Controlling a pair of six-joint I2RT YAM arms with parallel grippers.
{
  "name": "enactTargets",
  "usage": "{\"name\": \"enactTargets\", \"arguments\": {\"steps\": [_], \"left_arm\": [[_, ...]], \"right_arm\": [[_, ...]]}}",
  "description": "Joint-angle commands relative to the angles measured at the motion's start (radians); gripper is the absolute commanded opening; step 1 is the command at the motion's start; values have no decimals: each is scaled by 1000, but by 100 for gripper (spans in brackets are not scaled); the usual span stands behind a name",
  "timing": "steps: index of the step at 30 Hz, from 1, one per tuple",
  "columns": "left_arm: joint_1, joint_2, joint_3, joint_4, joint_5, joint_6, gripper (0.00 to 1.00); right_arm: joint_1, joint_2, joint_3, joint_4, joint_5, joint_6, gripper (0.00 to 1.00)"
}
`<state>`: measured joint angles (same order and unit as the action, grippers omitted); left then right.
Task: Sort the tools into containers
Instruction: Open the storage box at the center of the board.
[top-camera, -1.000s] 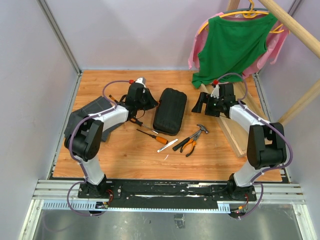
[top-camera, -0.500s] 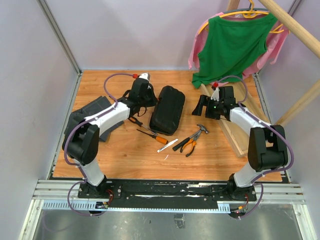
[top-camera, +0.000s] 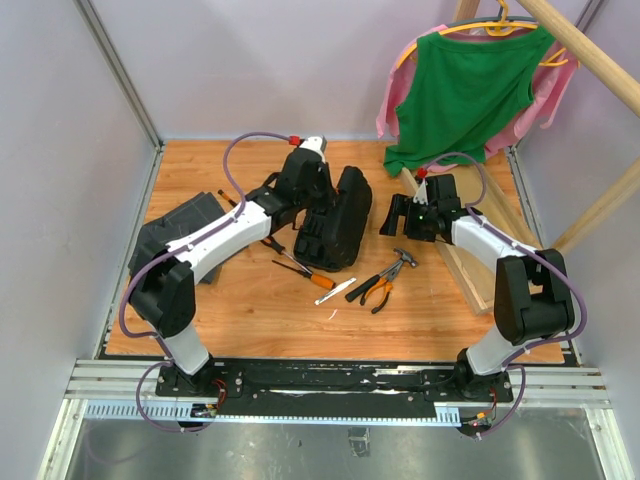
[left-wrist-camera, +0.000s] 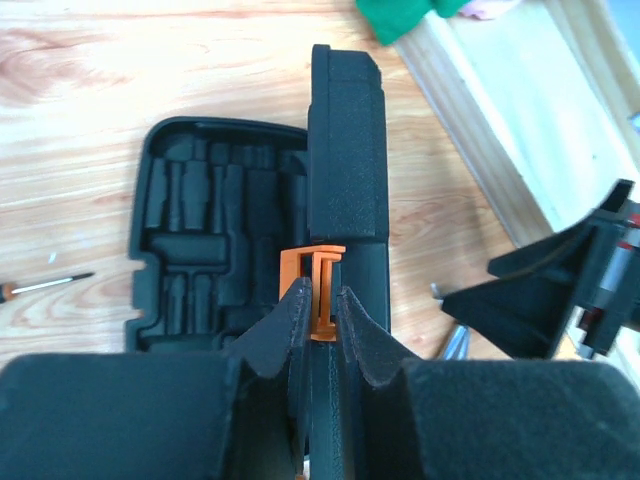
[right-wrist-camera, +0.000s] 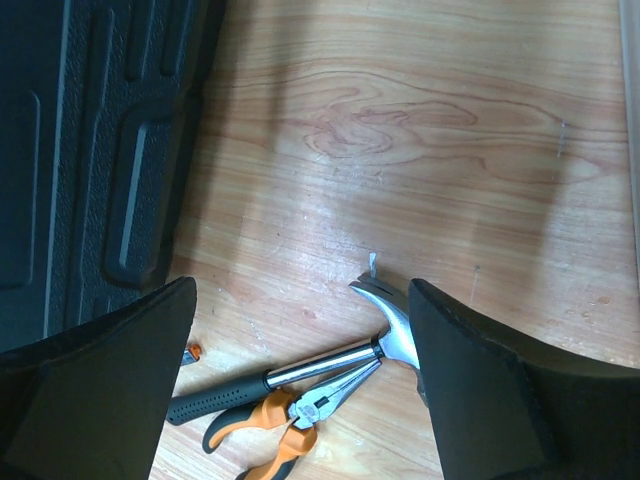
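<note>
A: What are the left fingers doing?
B: The left gripper (left-wrist-camera: 318, 300) is pinched narrow on the orange latch (left-wrist-camera: 325, 262), with one finger on each side of it.
A: And the latch sits where?
B: On the edge of the lid (left-wrist-camera: 345, 150) of the case (left-wrist-camera: 215, 240). The lid stands nearly upright. The base lies flat on the table (right-wrist-camera: 420, 130) to the lid's left, its moulded slots showing.
A: The right side?
B: The right gripper (right-wrist-camera: 302, 290) has its fingers spread wide and holds nothing. It hangs over the table just right of the case, apart from it.
A: What's under it?
B: The hammer (right-wrist-camera: 300, 367), its head near the right finger, and the pliers (right-wrist-camera: 290, 415) lying against its shaft.
A: The other tools?
B: The screwdrivers (top-camera: 318, 279) lie on the table in front of the case.
A: Farther out?
B: A cloth (top-camera: 175, 225) lies at the far left beside the left arm. A wooden tray (top-camera: 470, 262) runs along the right edge.
</note>
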<state>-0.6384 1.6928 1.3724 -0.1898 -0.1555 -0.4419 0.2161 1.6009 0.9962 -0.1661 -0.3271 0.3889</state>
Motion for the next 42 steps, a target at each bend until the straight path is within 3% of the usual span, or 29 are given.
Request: {"name": "enactTargets", "arguments": {"steps": [1,14,17,28,36,42], "left_arm": [[-51,-25,56,6,4,-15,0],[-182,46,115,33,21,-70,4],[-205,62,115,52,48,-84,11],[-228,51,76,134,146,-87,53],[-222,-29,12,110,58,-39,59],[-122,-187,-187,103,24,-67,59]], "right_arm": [[11,-11,-7,-13,41,20,87],[-22,-16,-54,-9,110,74,89],[-47,-36,-97,7,103,93,90],[-75,-79,-134,31,74,108,90],[-77,-99,-128,5,78,94,90],[-81,-116,-122,-15,96,106,91]]}}
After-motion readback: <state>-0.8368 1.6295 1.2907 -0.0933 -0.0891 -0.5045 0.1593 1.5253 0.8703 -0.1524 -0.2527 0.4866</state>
